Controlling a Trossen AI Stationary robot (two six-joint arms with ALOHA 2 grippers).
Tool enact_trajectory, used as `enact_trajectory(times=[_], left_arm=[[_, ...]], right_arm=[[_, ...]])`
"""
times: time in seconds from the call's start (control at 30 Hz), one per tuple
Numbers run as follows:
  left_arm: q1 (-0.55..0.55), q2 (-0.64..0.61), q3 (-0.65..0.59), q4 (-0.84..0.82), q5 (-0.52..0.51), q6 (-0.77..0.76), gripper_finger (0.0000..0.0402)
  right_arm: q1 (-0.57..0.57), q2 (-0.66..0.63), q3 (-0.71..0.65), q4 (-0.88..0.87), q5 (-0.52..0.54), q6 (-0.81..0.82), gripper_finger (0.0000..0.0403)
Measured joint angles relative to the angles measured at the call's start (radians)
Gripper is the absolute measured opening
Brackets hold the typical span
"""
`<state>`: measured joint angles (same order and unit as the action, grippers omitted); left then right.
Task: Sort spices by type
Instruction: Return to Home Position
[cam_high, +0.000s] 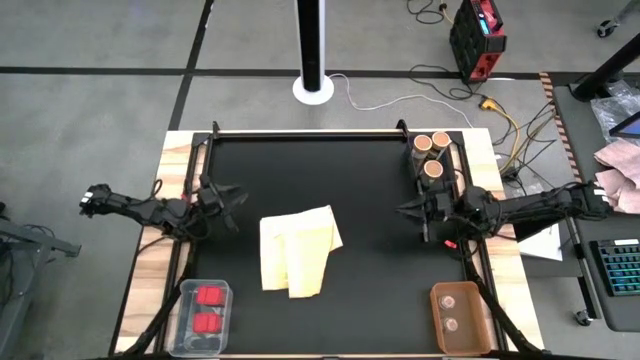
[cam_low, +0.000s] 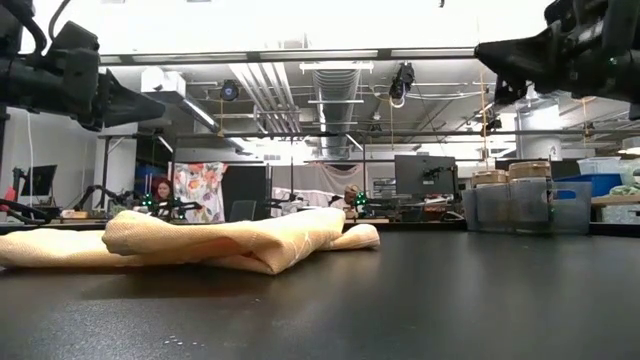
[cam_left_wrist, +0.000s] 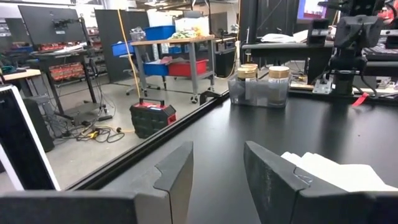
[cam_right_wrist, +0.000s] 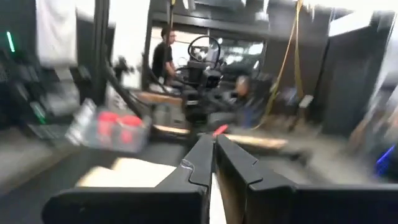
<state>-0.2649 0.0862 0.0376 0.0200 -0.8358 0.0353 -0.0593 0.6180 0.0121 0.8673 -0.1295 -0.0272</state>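
Note:
Three short round jars with tan tops (cam_high: 432, 155) stand in a clear bin at the table's far right corner, also seen as jars (cam_left_wrist: 261, 84) in the left wrist view. Two red blocks (cam_high: 208, 308) sit in a clear bin at the near left. Two tiny pale round containers (cam_high: 451, 310) lie in a brown tray at the near right. A folded yellow cloth (cam_high: 298, 250) lies at mid-table. My left gripper (cam_high: 235, 195) hovers open left of the cloth, and its fingers (cam_left_wrist: 177, 168) show a clear gap. My right gripper (cam_high: 402, 210) hovers shut right of the cloth, empty (cam_right_wrist: 214, 146).
The black mat is bare between the cloth and each bin. A raised rail (cam_high: 310, 133) runs along the far edge. The cloth (cam_low: 230, 240) lies low on the table between the two raised arms. Cables and a red case (cam_high: 476, 38) lie on the floor beyond the table.

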Motion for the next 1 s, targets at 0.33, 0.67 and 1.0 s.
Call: enact_trajectory(times=[0.33, 0.67, 1.0], left_arm=[[0.000, 0.021, 0.000, 0.003, 0.001, 0.000, 0.0127], [0.000, 0.025, 0.000, 0.002, 0.001, 0.000, 0.0127], [0.000, 0.029, 0.000, 0.002, 0.001, 0.000, 0.0127]], right_arm=[[0.018, -0.147, 0.019, -0.006, 0.001, -0.583, 0.0013], [0.020, -0.307, 0.019, -0.034, 0.028, -0.291, 0.0013], [0.055, -0.616, 0.000, -0.777, 0.112, -0.149, 0.0013]])
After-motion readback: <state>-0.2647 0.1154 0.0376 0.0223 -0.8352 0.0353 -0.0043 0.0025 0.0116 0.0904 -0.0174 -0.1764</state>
